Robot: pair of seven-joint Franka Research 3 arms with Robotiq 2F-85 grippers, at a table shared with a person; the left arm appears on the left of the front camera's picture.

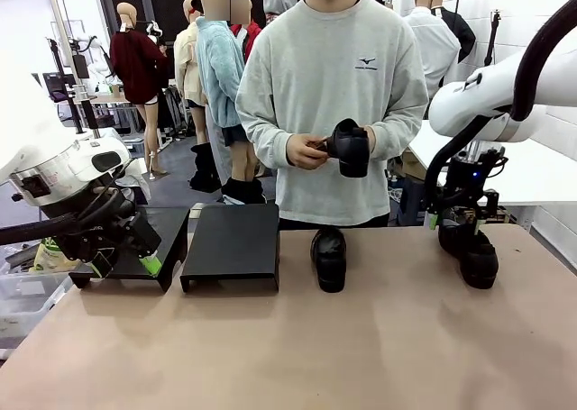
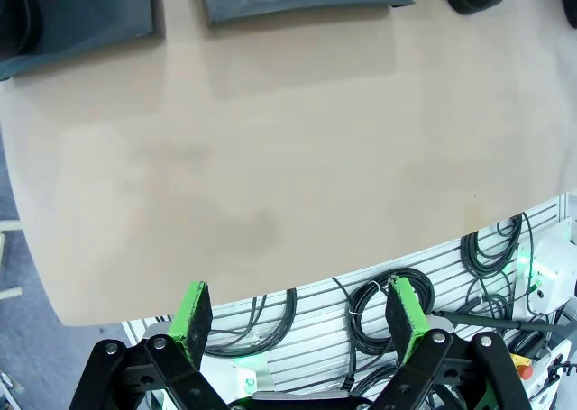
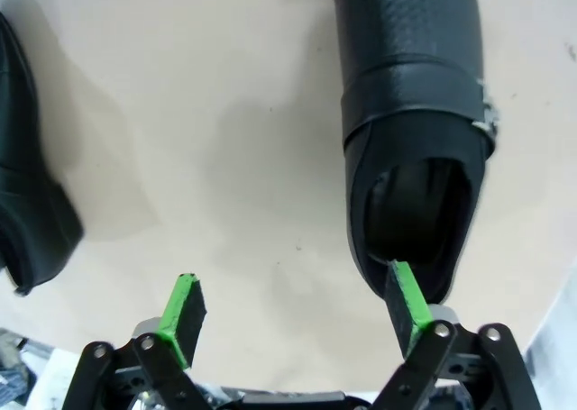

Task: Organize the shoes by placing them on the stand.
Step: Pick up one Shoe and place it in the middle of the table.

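Both tools are spread wide open with nothing between the pads. The left tool (image 1: 126, 264) hangs at the table's (image 1: 297, 356) left end, right in front of the left stand (image 1: 171, 230). On its wrist cam the green pads (image 2: 191, 309) sit over the table's near edge. The right stand (image 1: 233, 241) is just beside the left one, toward the middle.

Shoes: the person across the table has the held shoe (image 1: 349, 147) in both hands at waist height. The middle shoe (image 1: 329, 259) stands on the table just right of the right stand, toe pointing at the person. The right shoe (image 1: 478, 261) is on the table's far-right side, directly under the right tool (image 1: 455, 230).

On the right wrist cam that shoe's ankle opening faces the tool and one pad (image 3: 406, 306) overlaps the heel rim, though I can't tell if it's touching. There's also an edge shoe (image 3: 27, 203) at that view's left side.
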